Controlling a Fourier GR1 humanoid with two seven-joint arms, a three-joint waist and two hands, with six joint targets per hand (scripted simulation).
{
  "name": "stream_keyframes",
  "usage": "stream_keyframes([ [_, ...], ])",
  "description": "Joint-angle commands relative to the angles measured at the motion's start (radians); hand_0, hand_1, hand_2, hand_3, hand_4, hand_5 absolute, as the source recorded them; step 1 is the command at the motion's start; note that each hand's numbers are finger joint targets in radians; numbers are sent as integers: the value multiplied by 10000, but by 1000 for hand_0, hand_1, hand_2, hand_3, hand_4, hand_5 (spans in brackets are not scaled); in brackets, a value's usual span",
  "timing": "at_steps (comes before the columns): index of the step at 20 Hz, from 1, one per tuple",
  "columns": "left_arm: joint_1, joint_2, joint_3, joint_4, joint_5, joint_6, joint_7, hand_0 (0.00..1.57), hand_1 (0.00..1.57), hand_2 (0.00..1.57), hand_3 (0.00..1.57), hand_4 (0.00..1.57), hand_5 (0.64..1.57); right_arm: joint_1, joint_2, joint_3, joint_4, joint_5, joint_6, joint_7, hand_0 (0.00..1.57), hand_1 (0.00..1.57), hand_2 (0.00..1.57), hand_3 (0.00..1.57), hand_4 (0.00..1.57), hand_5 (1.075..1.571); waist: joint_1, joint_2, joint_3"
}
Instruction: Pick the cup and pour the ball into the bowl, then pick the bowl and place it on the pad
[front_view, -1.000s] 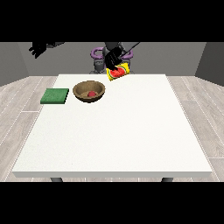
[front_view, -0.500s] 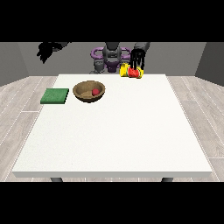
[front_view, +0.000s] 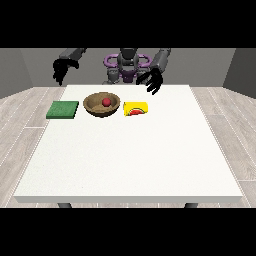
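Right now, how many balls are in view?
1. A red ball lies inside the wooden bowl, between the green pad and the yellow cup lying on its side. The cup's inside cannot be seen fully.

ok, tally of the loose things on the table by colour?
Green: 1, the pad
Brown: 1, the bowl
Red: 1, the ball, lying in the bowl
Yellow: 1, the cup, on its side with a red print on its side wall
Total: 4
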Motion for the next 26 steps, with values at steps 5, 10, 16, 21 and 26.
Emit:
stream_keyframes([
  [5, 1683, -84, -129, -1234, 3318, -2043, -3474, 0, 0, 0, 0, 901, 1449, -9, 1256, 227, 254, 910, -1593, -1471, 0, 0, 0, 0, 496, 1567, 1153, 906, 148],
  [10, 1593, -93, 139, -1522, 3386, -2266, -3133, 0, 0, 0, 0, 914, 1445, -559, 949, 264, 2341, 1127, -1182, -2391, 0, 0, 0, 0, 516, 1570, 825, 853, 160],
  [16, 2089, 315, 578, -1813, 3598, -2900, -3330, 0, 0, 0, 0, 936, 1434, -1004, 999, 323, 3981, 1290, -1333, -3144, 0, 0, 0, 0, 425, 1570, 847, 646, 159],
  [21, 2310, 154, 230, -2935, 3158, -2695, -2265, 0, 0, 0, 0, 951, 1431, -424, 776, 247, 5465, 1279, -327, -4554, 0, 0, 0, 0, 355, 1571, 726, 513, 163],
  [26, 2323, -8, 112, -3280, 2916, -2749, -2135, 0, 0, 0, 0, 956, 1428, -1055, 1131, 226, 6607, 1351, -640, -5593, 0, 0, 0, 0, 353, 1571, 853, 879, 163],
])
